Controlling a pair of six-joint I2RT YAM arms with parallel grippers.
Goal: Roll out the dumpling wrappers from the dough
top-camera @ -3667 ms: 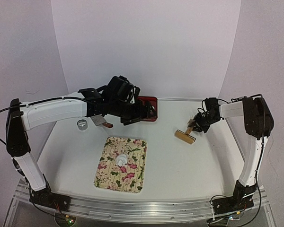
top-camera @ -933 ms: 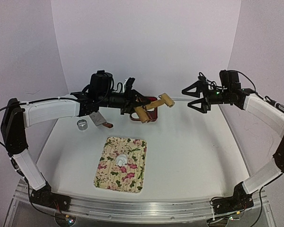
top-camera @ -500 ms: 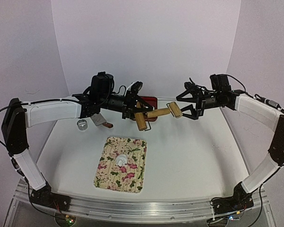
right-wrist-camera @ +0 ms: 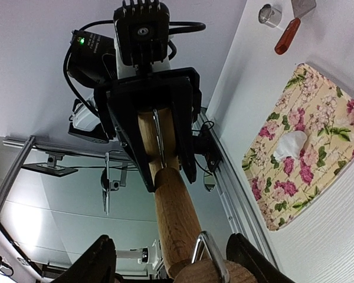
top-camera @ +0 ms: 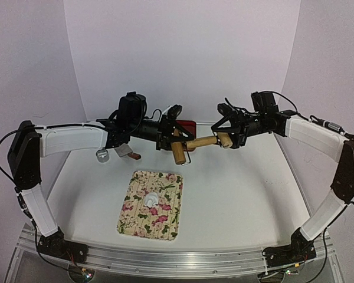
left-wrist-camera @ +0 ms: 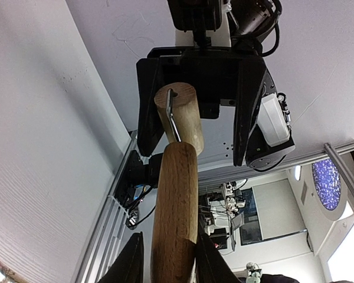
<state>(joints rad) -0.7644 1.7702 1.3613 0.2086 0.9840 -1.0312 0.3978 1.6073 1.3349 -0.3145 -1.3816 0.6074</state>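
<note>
While the dough lies as a small white lump, not yet rolled, the task appears to be at its opening stage. The lump rests on the left-centre part of a floral mat, which sits flat on the near-left part of the table. No round wrappers can be seen on the mat or elsewhere, so every disc remains to be made.

A wooden rolling pin is held in the air above the far half of the table, well apart from the mat and the dough. It lies roughly level, running left to right between the two arms, with a short roller at each end joined by a handle. The left gripper is clamped on the pin at its left end and carries its weight. The right gripper straddles the right-hand roller. The left wrist view shows its jaws parted, with a clear gap on at least one side, so it has no firm hold yet.

To the far left of the mat a small metal ring stands on the table, and just beside it lies a scraper with a dark red handle. A red tray sits at the far edge, partly hidden behind the left gripper.

Judged from this layout, three steps are left: settling the pin in one grip, bringing it down to the mat, and flattening the lump before any disc can be cut.
</note>
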